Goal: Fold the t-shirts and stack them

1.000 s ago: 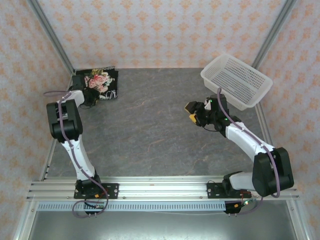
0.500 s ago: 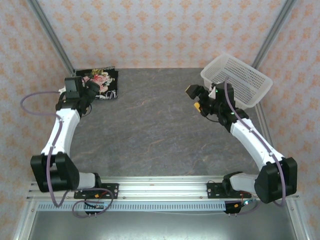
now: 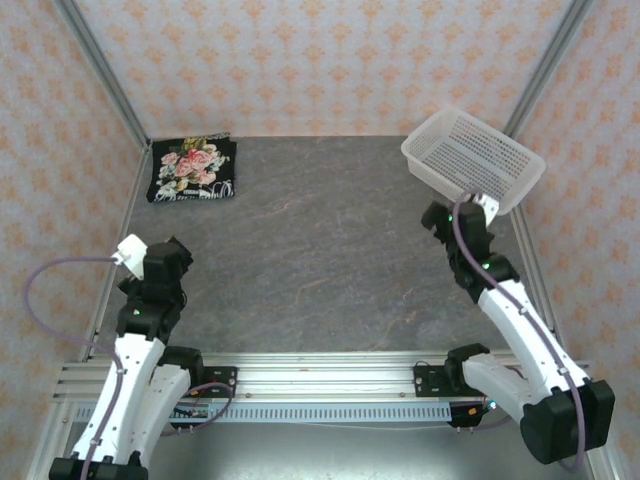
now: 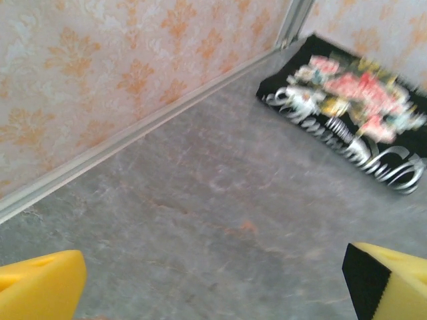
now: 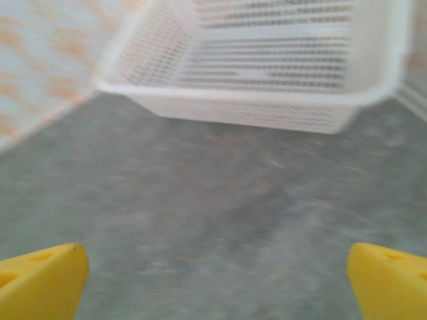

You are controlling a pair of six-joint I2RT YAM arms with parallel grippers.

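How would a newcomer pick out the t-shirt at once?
Start at the grey table and go to its far left corner. The t-shirt lies there, folded into a black square with a pink-and-white rose print, unlike the white perforated basket at the far right.

1 black t-shirt [image 3: 192, 168] lies flat on the grey table [image 3: 320, 260], tucked into its far left corner. it is folded into a compact, roughly rectangular packet. its pink-and-white rose print faces up, with white scrolling lettering under the flowers. the left wrist view shows it blurred, so finer detail is unreadable.
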